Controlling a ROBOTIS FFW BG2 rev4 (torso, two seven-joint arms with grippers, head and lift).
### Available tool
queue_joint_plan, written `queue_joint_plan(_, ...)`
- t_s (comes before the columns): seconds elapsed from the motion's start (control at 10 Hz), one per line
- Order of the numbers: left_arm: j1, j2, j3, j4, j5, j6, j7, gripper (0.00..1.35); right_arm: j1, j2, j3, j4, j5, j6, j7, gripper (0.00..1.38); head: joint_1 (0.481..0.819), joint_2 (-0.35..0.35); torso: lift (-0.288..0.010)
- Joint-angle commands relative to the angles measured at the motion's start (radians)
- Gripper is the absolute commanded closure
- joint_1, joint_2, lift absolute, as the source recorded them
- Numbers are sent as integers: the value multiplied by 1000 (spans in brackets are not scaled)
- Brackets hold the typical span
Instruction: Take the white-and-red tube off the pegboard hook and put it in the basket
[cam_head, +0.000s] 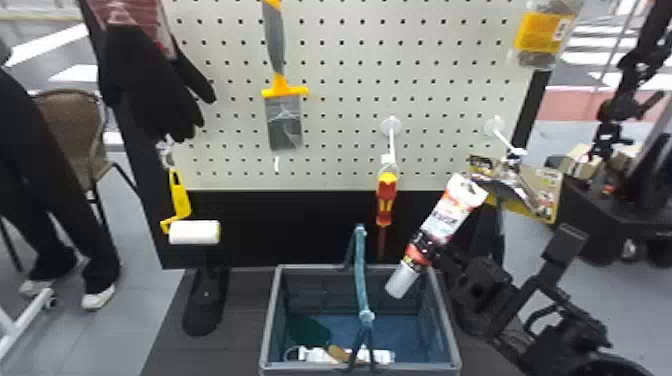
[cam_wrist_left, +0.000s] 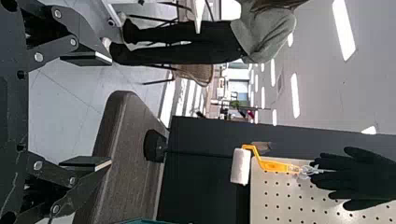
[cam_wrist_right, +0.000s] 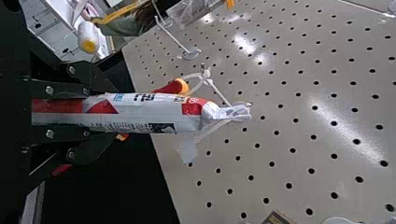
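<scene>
Right gripper clasps the white-and-red cylindrical tube at the grey rectangular basket's one o'clock. Left gripper has fingers spread.

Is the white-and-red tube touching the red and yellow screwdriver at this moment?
Apart. The head view shows it: the dark panel is visible between the tube and the hanging screwdriver.

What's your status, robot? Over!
Left gripper open, empty. Right gripper shut on tilted tube, cap end down toward basket. Raised handle might get in way.
</scene>
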Motion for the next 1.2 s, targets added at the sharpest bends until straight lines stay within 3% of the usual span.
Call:
queue_joint_plan(0.0, -1, -1, 0, 0, 1, -2, 0, 504, -7, 12, 16, 30, -10, -8, 0, 981, 549, 0, -100)
queue_joint_plan(1.1, -10, -1, -3, 8, 4, -6, 0, 504, -15, 21, 72, 172, -25, -34, 11, 981, 549, 0, -100)
